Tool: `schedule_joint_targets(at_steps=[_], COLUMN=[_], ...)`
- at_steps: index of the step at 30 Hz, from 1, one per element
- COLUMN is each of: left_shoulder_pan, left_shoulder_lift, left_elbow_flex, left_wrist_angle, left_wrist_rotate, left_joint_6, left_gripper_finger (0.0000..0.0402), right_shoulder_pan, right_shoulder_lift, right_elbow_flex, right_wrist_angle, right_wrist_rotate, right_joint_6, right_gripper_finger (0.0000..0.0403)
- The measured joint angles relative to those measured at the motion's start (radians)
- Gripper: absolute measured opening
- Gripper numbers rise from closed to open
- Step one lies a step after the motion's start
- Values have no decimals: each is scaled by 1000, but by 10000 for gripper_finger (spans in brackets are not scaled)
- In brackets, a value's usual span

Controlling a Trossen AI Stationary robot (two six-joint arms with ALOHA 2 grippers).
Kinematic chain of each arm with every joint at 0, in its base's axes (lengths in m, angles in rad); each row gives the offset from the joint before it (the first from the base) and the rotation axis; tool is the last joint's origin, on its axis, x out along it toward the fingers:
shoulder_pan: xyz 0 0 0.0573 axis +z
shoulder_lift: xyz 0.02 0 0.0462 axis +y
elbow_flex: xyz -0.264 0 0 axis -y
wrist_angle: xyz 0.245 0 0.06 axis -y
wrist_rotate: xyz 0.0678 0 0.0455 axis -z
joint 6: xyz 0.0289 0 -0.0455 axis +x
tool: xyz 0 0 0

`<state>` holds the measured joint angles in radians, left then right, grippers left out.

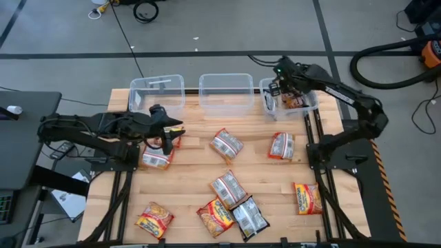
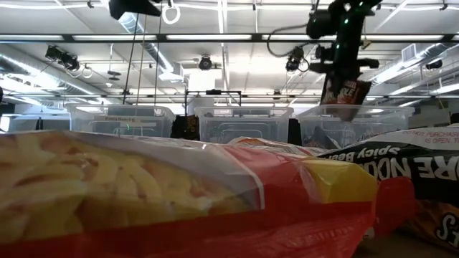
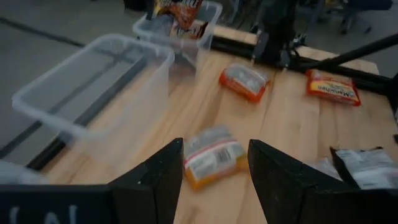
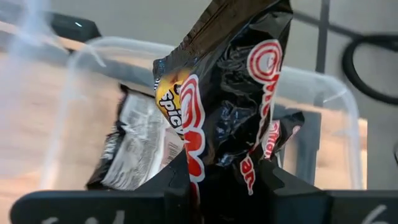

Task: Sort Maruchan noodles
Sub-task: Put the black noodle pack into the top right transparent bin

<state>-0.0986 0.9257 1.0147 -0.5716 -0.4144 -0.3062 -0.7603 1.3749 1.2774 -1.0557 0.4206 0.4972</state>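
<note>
Right hand (image 4: 221, 180) grips black pkt (image 4: 230, 106), "Spic…" legible.

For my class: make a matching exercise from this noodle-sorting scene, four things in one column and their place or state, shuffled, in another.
Things:
1. black packet
2. left gripper
3. middle bin
4. right bin

States:
A. open, above the table's left side
B. holds dark packets
C. no packets visible inside
D. gripped by the right gripper above the right bin

Pairs: 1-D, 2-A, 3-C, 4-B
</note>
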Motion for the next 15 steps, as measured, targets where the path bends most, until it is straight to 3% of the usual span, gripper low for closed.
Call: schedule_joint_targets(at_steps=[7,15], left_shoulder_pan=[65,72], left_shoulder_lift=[-22,-25], left_elbow_flex=[0,34], left_wrist_angle=[-138,-189], left_wrist_rotate=[160,185], left_joint_6=[-102,-68], left_gripper_finger=[183,183], right_shoulder_pan=[-10,-21], right_shoulder_lift=[146,268], right_elbow_flex=[0,-18], right_wrist_angle=[-33,-35], right_wrist_rotate=[-4,26], right_joint_6=[79,139], right_gripper_finger=[85,85])
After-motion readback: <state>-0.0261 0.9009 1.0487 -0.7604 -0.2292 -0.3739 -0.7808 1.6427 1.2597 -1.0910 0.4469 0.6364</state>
